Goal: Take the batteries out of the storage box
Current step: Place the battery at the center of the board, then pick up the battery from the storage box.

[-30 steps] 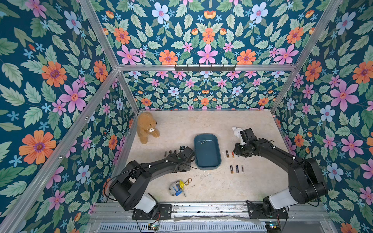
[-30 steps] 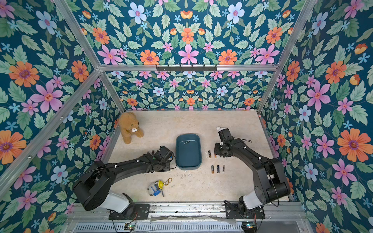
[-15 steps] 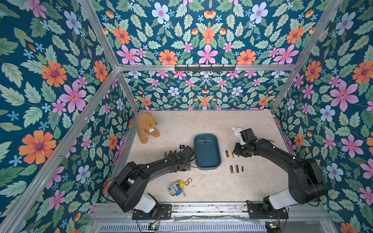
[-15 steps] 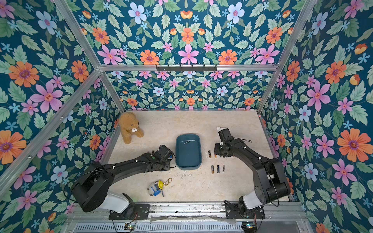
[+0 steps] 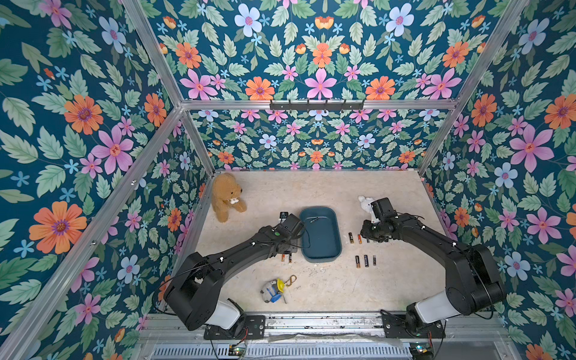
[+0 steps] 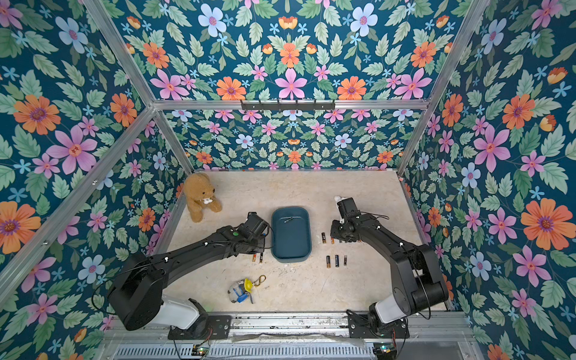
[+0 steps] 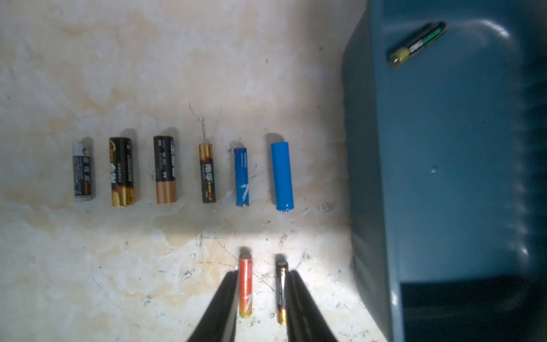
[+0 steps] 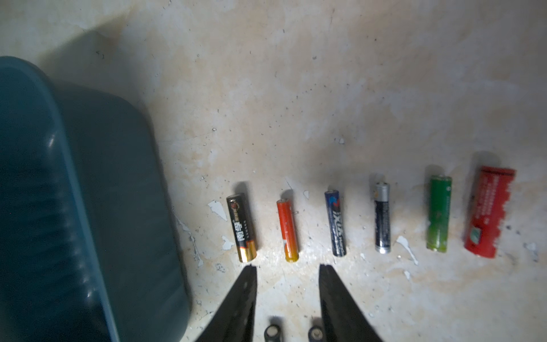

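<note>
The teal storage box (image 5: 321, 246) lies mid-table, its wall (image 7: 370, 148) also in the left wrist view. One green-and-black battery (image 7: 417, 44) lies inside it, seen too in a top view (image 6: 288, 219). My left gripper (image 7: 262, 272) is low over the table left of the box. It is open, with an orange battery (image 7: 245, 285) and a black-gold battery (image 7: 281, 293) lying between its fingers. Beyond them is a row of several batteries (image 7: 207, 174). My right gripper (image 8: 288, 271) hangs open and empty right of the box, by another row of several batteries (image 8: 336, 223).
A brown teddy bear (image 5: 226, 196) sits at the back left. A small white toy (image 5: 363, 202) lies behind my right wrist. A keychain toy (image 5: 274, 290) lies near the front. Three more batteries (image 5: 366, 261) lie front right of the box. Floral walls enclose the table.
The left gripper's jaws have parted a little. The left arm has shifted slightly towards the back of the table, and the right gripper is unchanged.
</note>
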`<act>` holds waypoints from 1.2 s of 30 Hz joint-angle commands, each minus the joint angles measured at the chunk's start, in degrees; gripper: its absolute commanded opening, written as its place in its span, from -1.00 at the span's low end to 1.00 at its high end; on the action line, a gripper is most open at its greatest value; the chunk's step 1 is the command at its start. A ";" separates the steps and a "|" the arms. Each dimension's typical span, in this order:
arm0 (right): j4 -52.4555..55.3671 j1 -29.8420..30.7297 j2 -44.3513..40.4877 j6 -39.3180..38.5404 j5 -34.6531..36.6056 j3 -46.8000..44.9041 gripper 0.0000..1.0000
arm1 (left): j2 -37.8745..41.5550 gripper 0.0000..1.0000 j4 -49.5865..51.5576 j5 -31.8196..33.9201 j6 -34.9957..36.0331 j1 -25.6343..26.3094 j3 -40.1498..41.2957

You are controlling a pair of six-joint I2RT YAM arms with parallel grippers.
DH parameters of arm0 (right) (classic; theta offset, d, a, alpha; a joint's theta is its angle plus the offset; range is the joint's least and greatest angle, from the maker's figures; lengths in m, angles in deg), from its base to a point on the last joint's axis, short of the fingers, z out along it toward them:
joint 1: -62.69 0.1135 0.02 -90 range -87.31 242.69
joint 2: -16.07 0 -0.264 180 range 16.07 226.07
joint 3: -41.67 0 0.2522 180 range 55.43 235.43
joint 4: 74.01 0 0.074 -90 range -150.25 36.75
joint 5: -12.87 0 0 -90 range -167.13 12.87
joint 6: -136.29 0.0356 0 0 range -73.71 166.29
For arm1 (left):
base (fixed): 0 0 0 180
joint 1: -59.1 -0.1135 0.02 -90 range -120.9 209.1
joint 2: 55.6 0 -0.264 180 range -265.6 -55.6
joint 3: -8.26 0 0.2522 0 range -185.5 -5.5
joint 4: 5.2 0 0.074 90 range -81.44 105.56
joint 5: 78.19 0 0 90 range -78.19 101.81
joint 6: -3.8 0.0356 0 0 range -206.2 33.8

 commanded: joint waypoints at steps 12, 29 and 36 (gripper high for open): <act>0.41 -0.01 0.16 -0.25 -0.19 0.76 -0.19 | -7.37 -0.18 4.04 0.87 10.56 -0.09 -16.10; 0.62 0.03 1.22 -0.20 0.07 0.99 -0.19 | -25.15 0.03 -1.89 -6.06 18.81 -0.20 -30.51; 0.86 0.03 2.26 -0.27 0.08 1.72 -0.19 | -31.40 0.02 -4.53 -6.79 20.92 -0.28 -33.32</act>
